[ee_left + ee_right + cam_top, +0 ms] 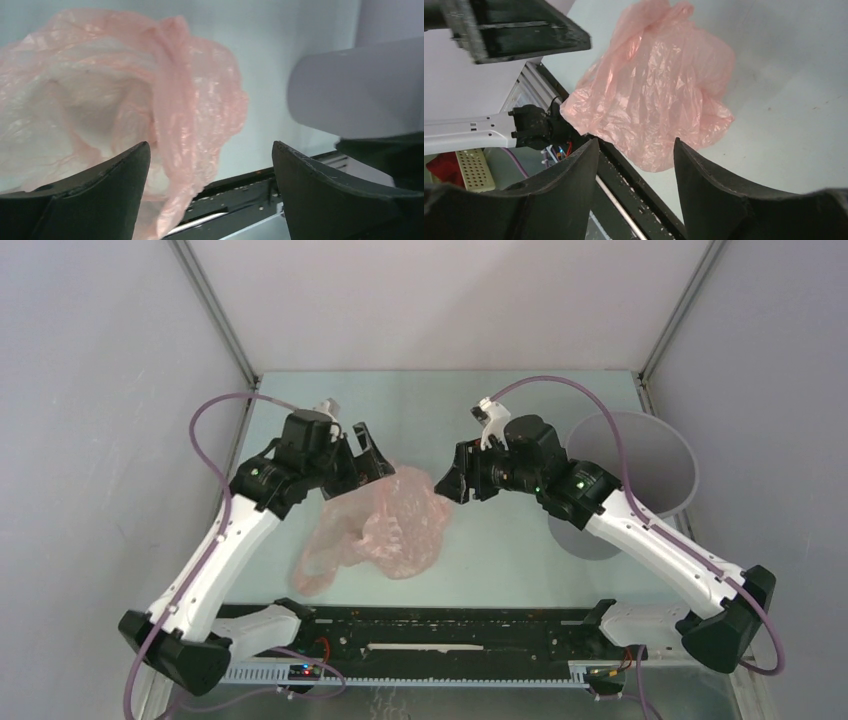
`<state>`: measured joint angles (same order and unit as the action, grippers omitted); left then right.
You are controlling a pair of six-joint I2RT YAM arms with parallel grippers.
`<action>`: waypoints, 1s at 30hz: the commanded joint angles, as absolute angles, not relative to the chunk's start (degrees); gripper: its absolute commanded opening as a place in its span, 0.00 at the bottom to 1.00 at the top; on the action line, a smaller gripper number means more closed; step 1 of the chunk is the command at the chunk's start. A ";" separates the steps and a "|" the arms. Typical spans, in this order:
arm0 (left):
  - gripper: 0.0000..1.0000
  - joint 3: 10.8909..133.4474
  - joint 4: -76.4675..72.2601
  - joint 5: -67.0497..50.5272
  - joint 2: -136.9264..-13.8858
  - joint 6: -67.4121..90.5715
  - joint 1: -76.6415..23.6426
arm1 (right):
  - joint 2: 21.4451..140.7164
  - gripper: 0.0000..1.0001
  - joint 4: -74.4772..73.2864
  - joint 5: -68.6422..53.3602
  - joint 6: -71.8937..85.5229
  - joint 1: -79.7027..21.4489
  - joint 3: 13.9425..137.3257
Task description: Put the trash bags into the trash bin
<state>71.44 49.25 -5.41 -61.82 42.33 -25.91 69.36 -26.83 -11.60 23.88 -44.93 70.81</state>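
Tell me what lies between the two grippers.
The pink trash bag: the top view shows its upper part between the left gripper and right gripper.

Place: a robotics lab, inside a small test booth.
Walls: plain pale grey panels form the left wall [100, 390], the far wall [440, 300] and the right wall [780, 360].
Frame: metal posts [215, 310] run up the two far corners.
Table: a pale tabletop [420, 400] is closed in by the panels on three sides.
Machines: a left arm [225, 550] and a right arm [660, 545], white and black, are bolted to a black rail [450, 625] along the near edge.
Wiring: purple cables [200, 425] loop from the arms. Small circuit boards [305, 672] with lit lamps and a slotted cable duct [420, 672] lie exposed at the near edge.
On the table: a crumpled pink bag [385, 525] lies in the middle and a round grey bin [655, 445] stands at the right.
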 commanded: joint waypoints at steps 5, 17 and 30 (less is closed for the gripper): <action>0.72 66.45 49.25 -1.90 -69.79 35.29 -25.68 | 69.97 0.65 -27.34 -16.02 27.72 -43.42 70.93; 0.06 55.67 13.89 -24.90 -57.08 33.21 -24.18 | 67.83 0.65 -29.53 -22.91 44.06 -35.81 72.18; 0.00 51.85 7.55 -27.28 -47.58 12.76 -34.36 | 65.05 0.64 -19.01 -33.55 60.16 -30.52 72.96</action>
